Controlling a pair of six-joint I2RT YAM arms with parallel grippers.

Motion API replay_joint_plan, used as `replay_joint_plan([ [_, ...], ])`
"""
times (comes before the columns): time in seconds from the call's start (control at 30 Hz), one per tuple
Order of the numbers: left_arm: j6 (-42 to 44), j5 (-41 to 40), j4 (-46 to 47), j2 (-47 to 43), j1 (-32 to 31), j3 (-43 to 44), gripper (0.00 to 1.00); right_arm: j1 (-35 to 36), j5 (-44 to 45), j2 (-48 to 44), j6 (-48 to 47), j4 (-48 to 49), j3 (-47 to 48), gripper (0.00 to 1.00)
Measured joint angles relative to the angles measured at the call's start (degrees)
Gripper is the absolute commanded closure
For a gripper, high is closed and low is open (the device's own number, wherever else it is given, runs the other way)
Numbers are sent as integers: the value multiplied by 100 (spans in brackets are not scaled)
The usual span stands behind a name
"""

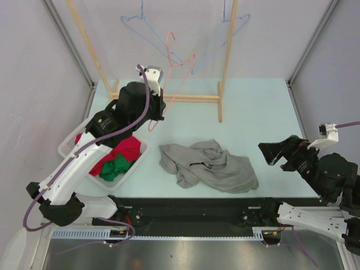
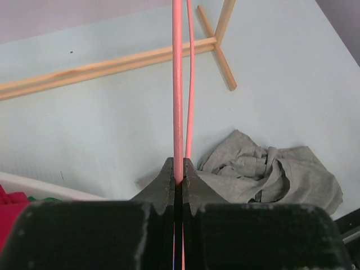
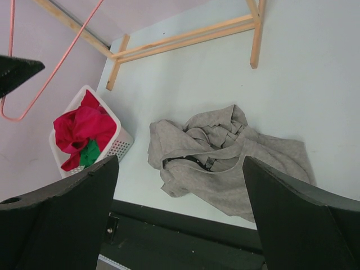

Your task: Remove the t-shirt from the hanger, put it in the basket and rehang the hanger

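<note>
- The left tool [image 2: 179,180] is clamping tight on the pink wire hanger [image 2: 178,84], with one of the wires pinched between its closed fingers.
- In the top view, the left arm is reaching up and forward over the far left part of the tabletop [image 1: 253,107], and the left tool [image 1: 162,104] is holding the hanger [image 1: 181,79] tilted in the air in front of the wooden rack [image 1: 228,56].
- The hanger is carrying no garment; its bare pink wire is showing along its whole visible length.
- Whether its hook is catching on anything at the top cannot be told.
- The grey t-shirt [image 1: 211,166] is lying crumpled in a heap on the tabletop, near the front edge and about midway between the two arms, well apart from the hanger.
- The right tool [image 1: 275,154] is hovering at the right side of the tabletop with its fingers spread wide and nothing between them.
- In its own wrist view, the right tool [image 3: 180,159] is pointing toward the t-shirt [image 3: 225,152], not touching it.
- A white basket [image 1: 66,143] is sitting at the left edge of the tabletop, partly under the left arm, and is holding a red garment [image 1: 126,149] and a green garment [image 1: 115,167].
- Two blue wire hangers [image 1: 140,25] are hanging high up at the rack.
</note>
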Motion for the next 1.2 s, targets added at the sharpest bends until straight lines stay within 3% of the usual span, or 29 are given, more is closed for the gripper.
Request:
replay_joint_plan([
  [0.53, 70, 131, 1237, 1257, 610, 903, 100, -2, -61, 101, -24, 0, 2, 4],
  [0.73, 13, 240, 1513, 1840, 811, 1705, 100, -2, -61, 107, -50, -2, 7, 4],
  [0.93, -313, 487, 1679, 2444, 907, 2415, 100, -2, -57, 221, -92, -4, 136, 4],
  [1.2, -807, 776, 1934, 2791, 940, 2461, 100, -2, -46, 223, -151, -4, 136, 3],
])
